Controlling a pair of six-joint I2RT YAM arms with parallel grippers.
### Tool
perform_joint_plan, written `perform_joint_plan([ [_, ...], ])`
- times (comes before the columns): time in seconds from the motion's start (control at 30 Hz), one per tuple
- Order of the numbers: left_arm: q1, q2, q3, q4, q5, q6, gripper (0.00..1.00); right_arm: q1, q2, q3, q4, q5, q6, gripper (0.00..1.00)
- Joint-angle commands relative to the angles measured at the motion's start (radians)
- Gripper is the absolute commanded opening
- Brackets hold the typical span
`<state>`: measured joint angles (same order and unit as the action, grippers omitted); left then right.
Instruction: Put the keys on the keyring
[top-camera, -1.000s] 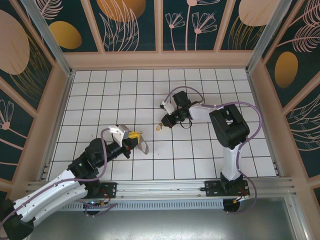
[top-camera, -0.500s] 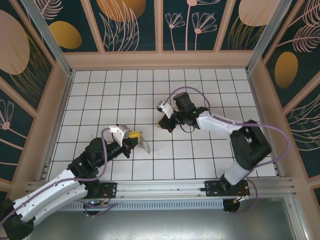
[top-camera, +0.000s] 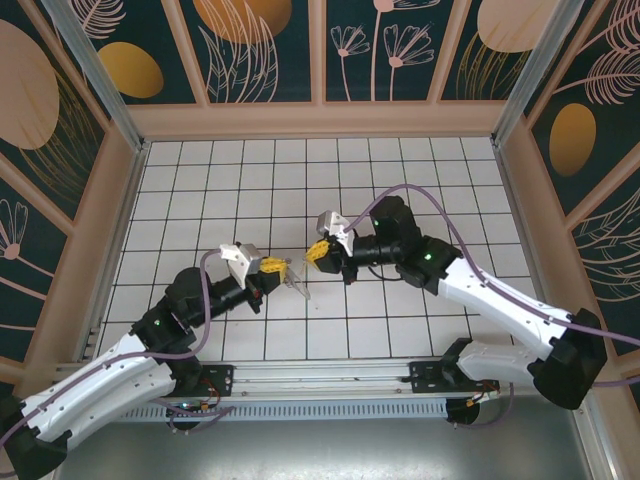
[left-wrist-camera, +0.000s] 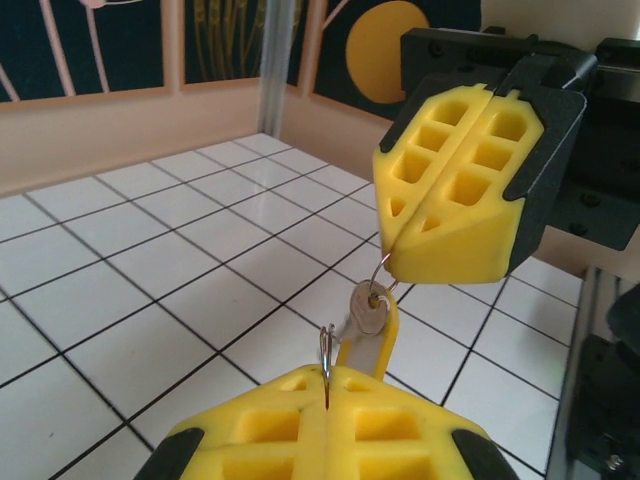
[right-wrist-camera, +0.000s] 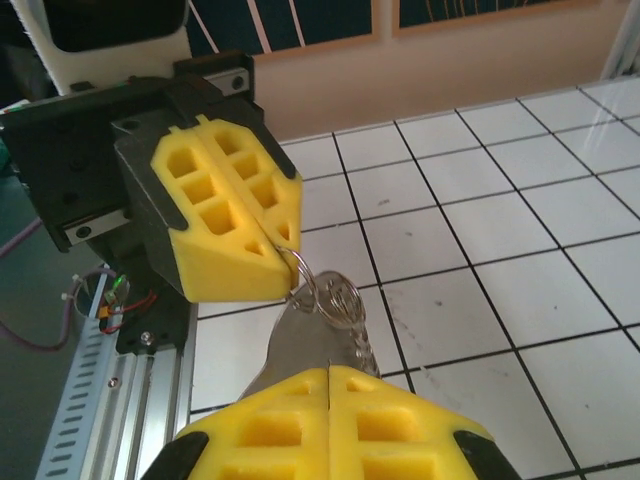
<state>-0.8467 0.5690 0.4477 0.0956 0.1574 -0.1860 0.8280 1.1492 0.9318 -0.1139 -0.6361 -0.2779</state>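
Left wrist view, item one: keyring (left-wrist-camera: 384, 270), a thin wire loop issuing from the seam of the right gripper (left-wrist-camera: 398, 265), whose yellow pads are pressed together on it. A small key (left-wrist-camera: 368, 306) hangs threaded on the loop. Item two: metal ring (top-camera: 297, 285), pinched by the left gripper (top-camera: 277, 268), jaws closed flat on it, wire loop jutting toward the right gripper. Position: both gripper tips nearly meeting, held above the white tiled table (top-camera: 400, 330), near its centre, slightly left.
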Motion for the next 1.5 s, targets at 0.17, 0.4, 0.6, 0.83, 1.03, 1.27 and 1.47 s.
perform_joint_plan([
  [0.17,-0.005,0.074,0.101,-0.019,0.116,0.081,0.00,0.057,-0.008,0.027,-0.017,0.096,0.041,0.00],
  [0.4,-0.005,0.133,0.126,-0.026,0.098,0.111,0.00,0.062,-0.031,0.015,-0.016,0.102,0.052,0.00],
  [0.6,-0.004,0.147,0.124,-0.022,0.103,0.131,0.00,0.063,-0.023,0.016,-0.017,0.113,0.062,0.00],
  [0.83,-0.004,0.130,0.118,-0.031,0.055,0.148,0.00,0.060,-0.035,0.022,-0.056,0.226,0.085,0.00],
  [1.03,-0.005,0.138,0.125,-0.039,0.041,0.155,0.00,0.062,-0.042,0.031,-0.074,0.221,0.094,0.00],
  [1.27,-0.004,0.127,0.123,-0.043,0.031,0.155,0.00,0.065,-0.042,0.046,-0.095,0.133,0.092,0.00],
  [1.47,-0.005,0.140,0.124,-0.039,0.040,0.154,0.00,0.067,-0.033,0.048,-0.073,0.096,0.109,0.00],
])
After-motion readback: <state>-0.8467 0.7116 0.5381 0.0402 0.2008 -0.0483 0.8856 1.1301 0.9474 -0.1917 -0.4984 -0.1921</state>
